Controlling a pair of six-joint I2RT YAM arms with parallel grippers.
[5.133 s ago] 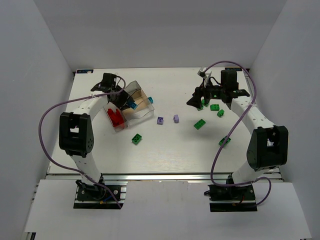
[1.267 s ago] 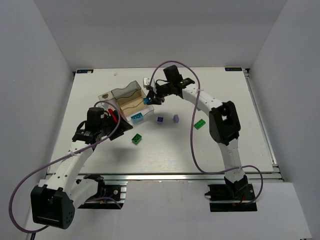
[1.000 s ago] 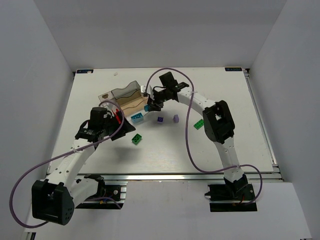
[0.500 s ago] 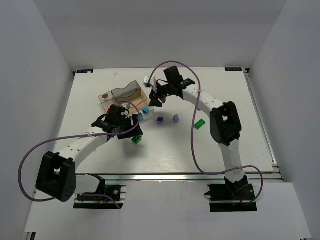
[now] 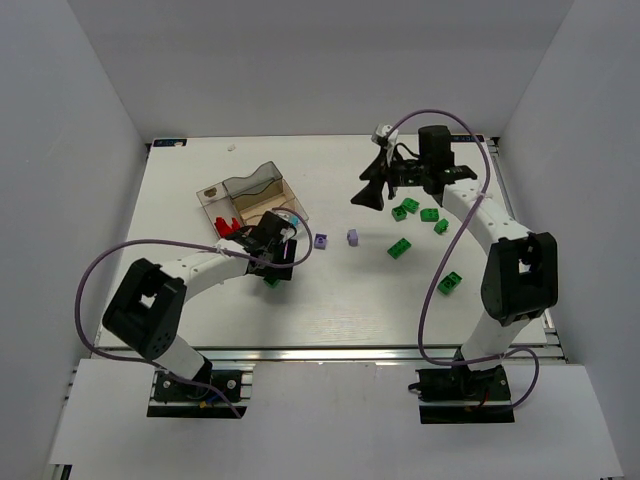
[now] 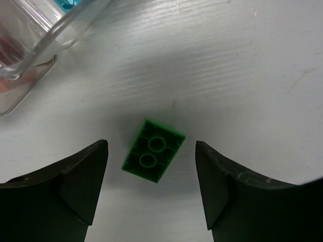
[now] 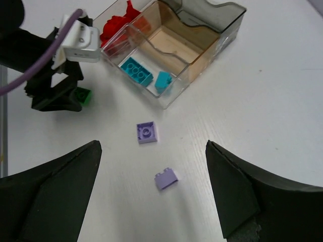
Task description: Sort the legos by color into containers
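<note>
Where left claw (image 6: 151,156) straddles green brick (image 6: 153,150), box (image 6: 44,36) cut off

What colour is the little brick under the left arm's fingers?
Green. The brick shows best in the left wrist view.

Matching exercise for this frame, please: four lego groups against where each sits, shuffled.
1 red legos
2 cyan legos
3 purple legos
4 green lego nearest the box

A on the table between the open fingers of the left gripper
B box compartment beside the empty one
C on the table, not between any fingers
D end compartment of the box

Pairs: 1-D, 2-B, 3-C, 4-A
</note>
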